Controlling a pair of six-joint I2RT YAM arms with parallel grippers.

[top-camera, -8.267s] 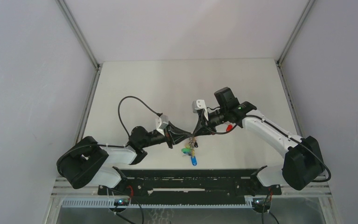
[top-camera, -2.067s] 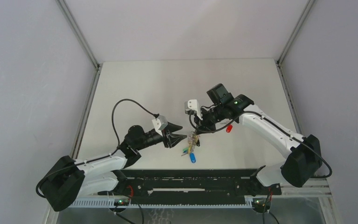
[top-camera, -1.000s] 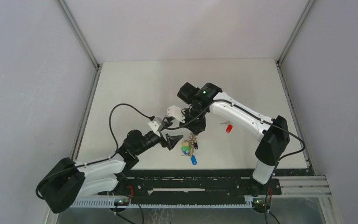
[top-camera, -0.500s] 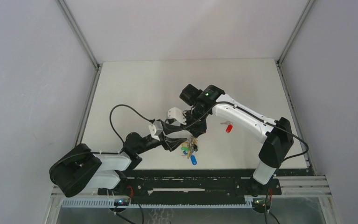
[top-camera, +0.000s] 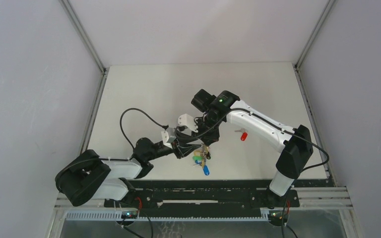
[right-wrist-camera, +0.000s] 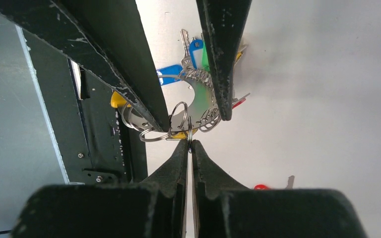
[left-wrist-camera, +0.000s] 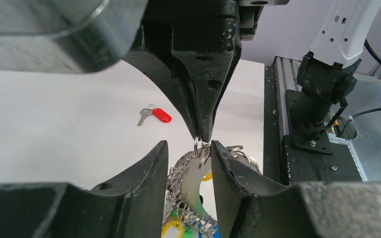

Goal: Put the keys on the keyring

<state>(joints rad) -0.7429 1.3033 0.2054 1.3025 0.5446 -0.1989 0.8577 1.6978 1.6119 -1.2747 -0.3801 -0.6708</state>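
Note:
The keyring (top-camera: 202, 157), a grey metal ring hung with green, blue and yellow-headed keys, hangs just above the table between both grippers. My right gripper (top-camera: 206, 145) is shut on a small split ring at its top (right-wrist-camera: 189, 144). My left gripper (left-wrist-camera: 188, 148) has its fingers (left-wrist-camera: 151, 168) on either side of the ring's curved plate (left-wrist-camera: 198, 181), not yet closed on it. The right gripper's tips show from above in the left wrist view (left-wrist-camera: 202, 136). The red key (top-camera: 243, 135) lies loose on the table to the right (left-wrist-camera: 158, 115). No loose yellow key shows.
A black rail (top-camera: 198, 191) runs along the near table edge just below the hanging keys. The right arm's base (left-wrist-camera: 322, 94) stands on it. Grey walls and metal posts (top-camera: 87, 39) bound the white table (top-camera: 154, 94).
The right arm turned its gripper, with the keyring staying in about the same place. The left gripper, open and apart from it a second ago, moved in around the ring. The red key has not moved.

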